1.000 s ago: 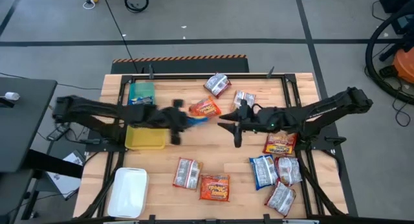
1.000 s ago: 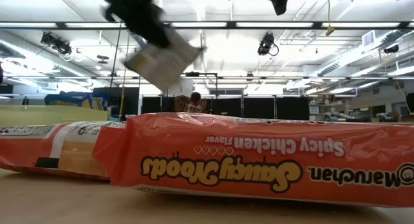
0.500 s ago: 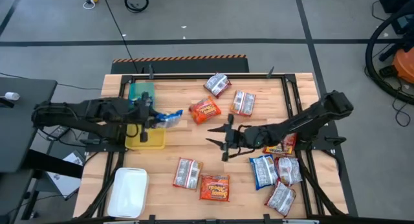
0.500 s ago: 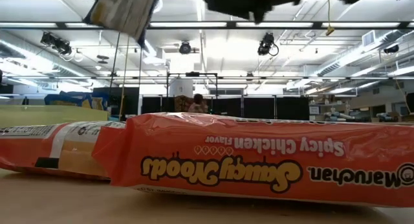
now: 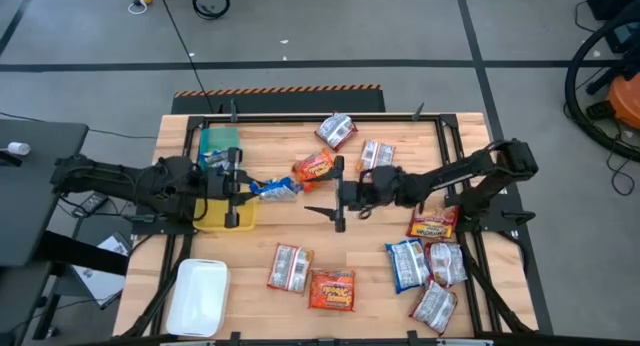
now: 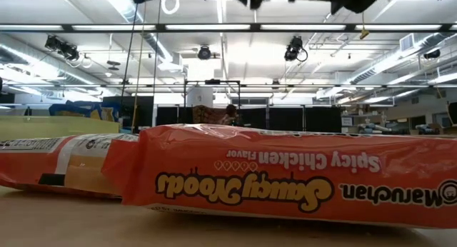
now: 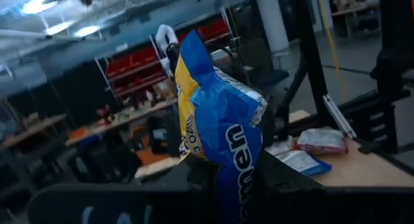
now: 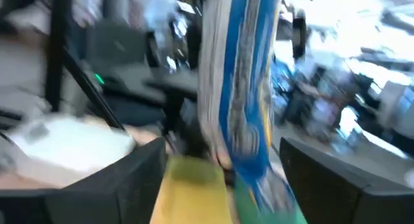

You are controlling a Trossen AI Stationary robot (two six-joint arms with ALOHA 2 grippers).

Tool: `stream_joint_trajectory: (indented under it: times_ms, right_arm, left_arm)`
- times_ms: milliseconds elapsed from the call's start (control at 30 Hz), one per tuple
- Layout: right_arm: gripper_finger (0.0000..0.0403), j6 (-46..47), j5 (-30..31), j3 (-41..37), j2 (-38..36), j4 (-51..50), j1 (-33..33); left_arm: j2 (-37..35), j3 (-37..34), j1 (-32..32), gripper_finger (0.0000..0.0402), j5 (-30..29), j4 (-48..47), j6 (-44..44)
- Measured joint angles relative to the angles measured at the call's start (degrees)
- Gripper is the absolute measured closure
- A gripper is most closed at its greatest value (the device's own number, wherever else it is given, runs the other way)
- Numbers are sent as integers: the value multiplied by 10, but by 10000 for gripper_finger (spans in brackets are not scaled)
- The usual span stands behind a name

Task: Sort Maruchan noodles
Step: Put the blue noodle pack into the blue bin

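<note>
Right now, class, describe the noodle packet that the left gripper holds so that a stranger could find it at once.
Start at the yellow bin on the table's left side. The left gripper hangs over its right edge, shut on the blue packet. It is the only packet off the table, and its nearest neighbour, the orange-red packet, lies flat.

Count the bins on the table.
3, along the table's left side: teal bin farthest back, yellow bin in the middle, white bin nearest the front. None seems hidden.

Packets: ten — blue two, orange-red three, silver-white five. Bins: three.
</note>
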Motion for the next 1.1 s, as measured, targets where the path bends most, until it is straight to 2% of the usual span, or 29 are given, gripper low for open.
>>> stream_joint_trajectory:
  times_ms: [200, 433, 567, 667, 733, 833, 900, 1000, 1100]
  right_arm:
    - [73, 23, -91, 21, -8, -18, -43]
    - [91, 31, -116, 23, -8, -33, -56]
    - [126, 32, -115, 23, -8, -49, -56]
    - [173, 34, -114, 23, -8, -55, -56]
    - [210, 38, -112, 23, -8, -57, -56]
    - [264, 33, -100, 23, -8, -69, -55]
    - [294, 24, -55, 23, -8, -92, -49]
    - [321, 1, 22, 23, -9, -133, -38]
    - [326, -5, 47, 24, -9, -161, -31]
  left_arm:
    - [70, 0, 8, 347, 24, 119, 53]
    - [157, 0, 19, 347, 26, 240, 81]
    - [187, 0, 21, 347, 26, 296, 79]
    - [199, 0, 20, 347, 23, 305, 79]
    - [200, 0, 20, 343, 1, 300, 75]
    - [195, 1, 15, 320, -26, 277, 61]
    - [183, 8, 5, 294, -38, 232, 57]
    - [164, 65, -9, 242, -97, 62, 31]
    - [163, 134, -11, 185, -141, -115, -30]
